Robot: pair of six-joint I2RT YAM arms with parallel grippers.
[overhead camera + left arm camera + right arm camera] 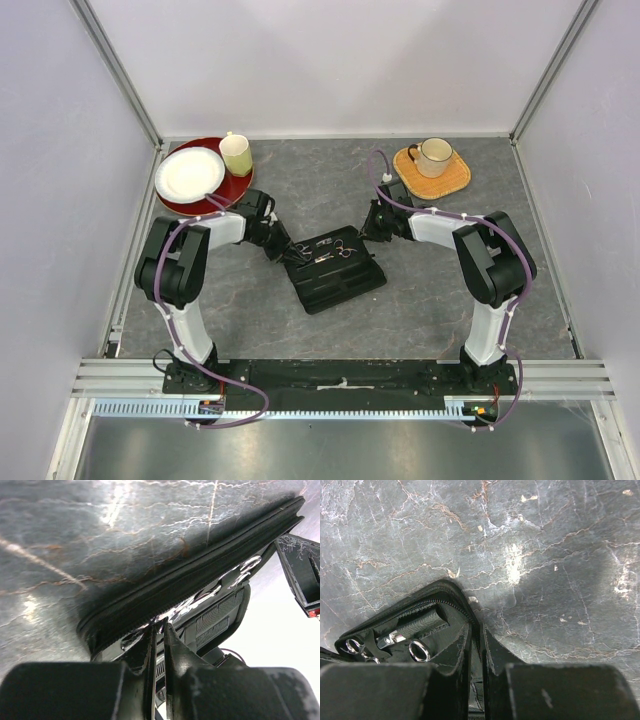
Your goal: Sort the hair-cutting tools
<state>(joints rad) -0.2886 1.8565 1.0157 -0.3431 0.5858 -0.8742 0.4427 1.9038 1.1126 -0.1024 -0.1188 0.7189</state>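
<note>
Silver scissors (pixel 333 250) lie inside the open black case (pixel 345 285) at the middle of the tabletop (pixel 430 290). The left gripper (pixel 159 630) is closed at the scissors, and the right gripper (pixel 476 630) (fingers nearly pressed together) pinches the case's rim.

clear: counter (pixel 320 185) at 12 o'clock | blocked: zip case (pixel 338 278) centre, left tool (pixel 297 257), right tool (pixel 372 240) flanking; plates (pixel 190 173) 10 o'clock; mug (pixel 434 155) 2 o'clock

Right hand (pixel 477 630) tight on rim of black zip case (pixel 412 606), silver scissors (pixel 390 640) inside, marbled tabletop (pixel 545 555) beneath.
</note>
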